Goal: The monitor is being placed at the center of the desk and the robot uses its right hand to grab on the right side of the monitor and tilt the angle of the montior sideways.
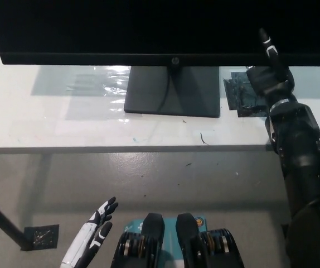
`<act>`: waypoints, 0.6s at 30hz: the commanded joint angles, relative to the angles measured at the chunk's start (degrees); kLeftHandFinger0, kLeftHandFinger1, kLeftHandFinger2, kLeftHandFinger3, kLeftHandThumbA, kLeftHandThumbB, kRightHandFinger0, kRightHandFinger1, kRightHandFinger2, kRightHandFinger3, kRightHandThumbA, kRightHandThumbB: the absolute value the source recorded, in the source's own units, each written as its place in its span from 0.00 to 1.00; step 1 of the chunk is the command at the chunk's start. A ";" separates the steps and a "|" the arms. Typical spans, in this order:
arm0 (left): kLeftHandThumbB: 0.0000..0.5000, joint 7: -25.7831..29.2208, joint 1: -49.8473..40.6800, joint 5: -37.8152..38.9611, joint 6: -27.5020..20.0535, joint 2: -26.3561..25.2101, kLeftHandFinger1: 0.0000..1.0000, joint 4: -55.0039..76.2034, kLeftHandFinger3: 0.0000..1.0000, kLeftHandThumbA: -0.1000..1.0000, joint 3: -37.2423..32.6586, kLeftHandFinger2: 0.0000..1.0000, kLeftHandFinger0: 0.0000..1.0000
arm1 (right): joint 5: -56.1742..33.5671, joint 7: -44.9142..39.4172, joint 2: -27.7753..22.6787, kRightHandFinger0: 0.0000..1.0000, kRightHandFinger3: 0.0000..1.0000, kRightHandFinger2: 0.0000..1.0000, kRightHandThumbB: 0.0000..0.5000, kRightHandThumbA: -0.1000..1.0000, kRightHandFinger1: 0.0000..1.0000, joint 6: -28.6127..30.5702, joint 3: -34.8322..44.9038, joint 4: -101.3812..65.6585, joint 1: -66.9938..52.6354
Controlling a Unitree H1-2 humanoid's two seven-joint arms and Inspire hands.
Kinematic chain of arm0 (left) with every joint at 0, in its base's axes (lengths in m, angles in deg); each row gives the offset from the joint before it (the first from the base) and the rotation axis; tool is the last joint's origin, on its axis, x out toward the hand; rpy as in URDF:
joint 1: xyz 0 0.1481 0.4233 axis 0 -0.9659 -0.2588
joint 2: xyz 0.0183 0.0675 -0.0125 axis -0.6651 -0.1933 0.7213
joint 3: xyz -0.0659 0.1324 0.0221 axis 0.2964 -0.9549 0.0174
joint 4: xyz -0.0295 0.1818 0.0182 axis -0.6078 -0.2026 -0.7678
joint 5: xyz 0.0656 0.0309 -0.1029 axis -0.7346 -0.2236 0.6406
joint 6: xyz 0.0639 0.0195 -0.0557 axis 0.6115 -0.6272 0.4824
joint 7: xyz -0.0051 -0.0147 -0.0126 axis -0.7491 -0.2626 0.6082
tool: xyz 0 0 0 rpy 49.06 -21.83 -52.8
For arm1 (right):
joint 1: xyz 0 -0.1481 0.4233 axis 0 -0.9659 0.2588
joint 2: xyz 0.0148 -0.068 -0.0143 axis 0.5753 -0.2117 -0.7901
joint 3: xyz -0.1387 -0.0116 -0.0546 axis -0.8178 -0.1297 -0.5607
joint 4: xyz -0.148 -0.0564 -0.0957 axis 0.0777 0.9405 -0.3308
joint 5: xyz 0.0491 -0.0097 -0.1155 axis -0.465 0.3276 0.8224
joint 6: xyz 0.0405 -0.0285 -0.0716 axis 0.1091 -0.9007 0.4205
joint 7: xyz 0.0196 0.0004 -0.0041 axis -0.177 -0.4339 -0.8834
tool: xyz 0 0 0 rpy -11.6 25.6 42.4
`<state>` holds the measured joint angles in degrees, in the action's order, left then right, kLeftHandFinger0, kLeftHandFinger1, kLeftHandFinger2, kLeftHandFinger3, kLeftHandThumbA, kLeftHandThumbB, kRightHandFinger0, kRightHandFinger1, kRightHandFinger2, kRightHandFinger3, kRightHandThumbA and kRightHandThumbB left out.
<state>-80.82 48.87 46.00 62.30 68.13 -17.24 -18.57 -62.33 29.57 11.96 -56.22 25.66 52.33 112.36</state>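
- My right hand [268,75] is raised in front of the monitor [160,28], near the right part of its lower edge, with the black arm running down from it toward the bottom right.
- One finger points up across the dark screen; the other fingers I cannot make out against the black, so I cannot tell whether the hand is open or closed, or whether it grips the monitor.
- My left hand [90,237] rests far below the monitor, at the lower left over the floor, fingers spread and holding nothing.
- I read a small round logo in the middle of the monitor's lower bezel; it is too small for me to spell out.
- The monitor is black, with a dark screen and a thin bezel, and stands on a flat dark rectangular base [174,92] under its middle.
- It stands on the white desk [65,131], roughly central.
- A dark patch [241,95] lies on the desk just right of the base, below the monitor's edge.
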 commanded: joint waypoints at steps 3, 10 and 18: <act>0.59 1.18 0.73 0.19 -2.25 -0.80 1.00 1.57 1.00 1.00 -0.07 1.00 1.00 | 0.21 0.07 -2.43 1.00 1.00 1.00 0.79 1.00 1.00 2.26 0.63 -1.62 13.14; 0.60 1.46 0.85 -0.05 -2.25 -0.92 1.00 1.47 1.00 1.00 0.01 1.00 1.00 | 0.59 -1.50 -1.93 1.00 1.00 1.00 0.83 1.00 1.00 3.52 0.44 0.81 13.44; 0.59 0.89 1.42 0.13 -2.25 -0.83 1.00 1.40 1.00 1.00 0.03 1.00 1.00 | 2.07 -3.69 -3.55 1.00 1.00 1.00 0.91 1.00 1.00 5.47 0.06 7.60 15.82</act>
<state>-80.82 48.95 45.95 62.30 68.13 -17.24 -18.58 -61.62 29.56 10.86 -55.00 25.81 59.22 115.60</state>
